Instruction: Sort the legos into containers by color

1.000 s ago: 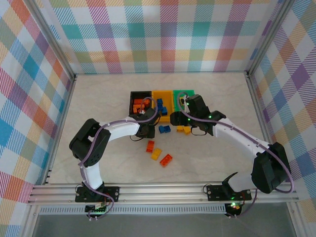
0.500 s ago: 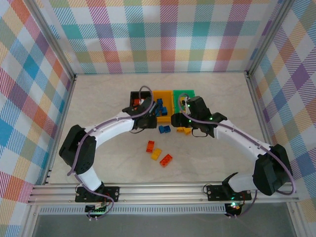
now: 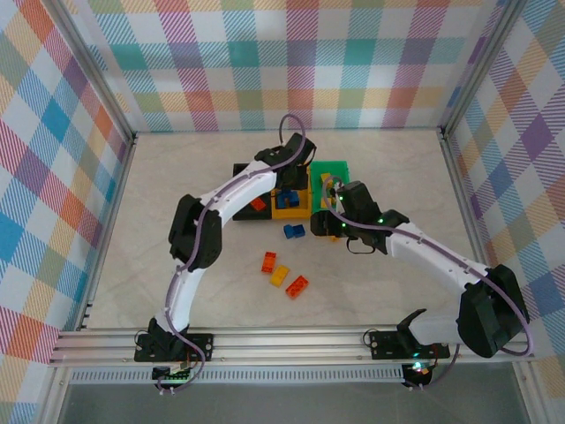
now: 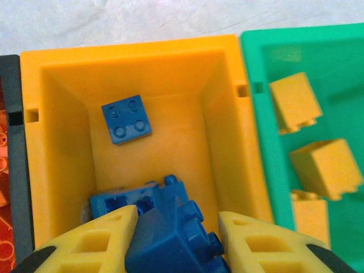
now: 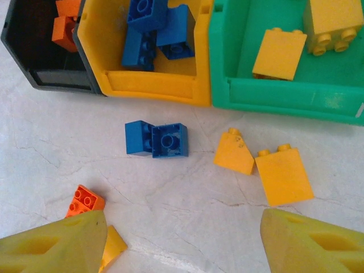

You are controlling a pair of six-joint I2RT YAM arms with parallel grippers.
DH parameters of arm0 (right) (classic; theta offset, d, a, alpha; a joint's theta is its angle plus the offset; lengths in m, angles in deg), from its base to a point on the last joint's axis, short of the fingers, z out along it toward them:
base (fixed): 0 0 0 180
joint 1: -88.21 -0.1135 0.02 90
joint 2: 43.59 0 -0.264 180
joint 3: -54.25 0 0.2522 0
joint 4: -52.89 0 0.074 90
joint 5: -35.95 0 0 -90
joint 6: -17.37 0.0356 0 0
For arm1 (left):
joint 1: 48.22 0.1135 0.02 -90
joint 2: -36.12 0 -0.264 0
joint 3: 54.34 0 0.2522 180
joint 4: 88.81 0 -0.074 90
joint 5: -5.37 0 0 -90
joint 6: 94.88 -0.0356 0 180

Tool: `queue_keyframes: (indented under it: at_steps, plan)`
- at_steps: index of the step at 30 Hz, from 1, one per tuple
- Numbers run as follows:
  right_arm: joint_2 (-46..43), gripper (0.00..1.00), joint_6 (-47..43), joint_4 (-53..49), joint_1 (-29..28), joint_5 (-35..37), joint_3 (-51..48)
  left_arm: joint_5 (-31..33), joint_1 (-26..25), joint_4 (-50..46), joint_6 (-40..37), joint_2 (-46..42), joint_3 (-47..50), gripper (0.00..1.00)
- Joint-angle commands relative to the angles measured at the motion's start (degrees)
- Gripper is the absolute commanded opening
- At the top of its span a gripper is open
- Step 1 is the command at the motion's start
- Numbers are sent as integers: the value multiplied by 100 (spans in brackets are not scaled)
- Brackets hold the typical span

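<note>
My left gripper [image 4: 177, 219] is shut on a blue lego [image 4: 170, 233] and hangs over the yellow-orange container [image 4: 222, 85], where another blue lego [image 4: 126, 118] lies flat. From above, the left gripper [image 3: 288, 185] sits over that middle bin [image 3: 291, 212]. The green container [image 4: 256, 142] holds yellow legos [image 4: 294, 101]. The black container [image 5: 34, 62] holds orange ones [image 5: 65, 28]. My right gripper [image 5: 182, 227] is open above the table in front of the bins, nothing between its fingers. Ahead of it lie two blue legos [image 5: 156, 139] and two yellow legos [image 5: 283, 175].
An orange brick [image 3: 268, 261], a yellow one [image 3: 279, 275] and another orange one [image 3: 297, 285] lie loose nearer the arm bases. The right arm [image 3: 424, 252] stretches in from the right. Aluminium frame posts and plaid walls ring the table.
The left arm has swung from the table in front of the bins up over the yellow-orange bin, carrying the blue brick. The right gripper has barely shifted.
</note>
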Motion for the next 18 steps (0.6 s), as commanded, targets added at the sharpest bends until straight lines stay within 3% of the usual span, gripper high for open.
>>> queue_keyframes:
  at_steps: [1, 6, 8, 12, 18]
  plan:
    - [-191, 72, 90, 94, 16, -75, -86, 180, 102, -641, -102, 196, -601, 33]
    - [-247, 73, 77, 71, 12, -101, -97, -62, 26, -625, -52, 75, -685, 65]
    - [-271, 73, 82, 65, 12, -93, -88, -59, -48, -559, -73, -116, -592, 73]
    - [-321, 74, 74, 47, 13, -52, -68, -220, -193, -121, 19, -910, 268, 74]
    - [-357, 74, 75, 81, 12, -39, -154, -635, -450, 934, 340, -2552, 2785, 76]
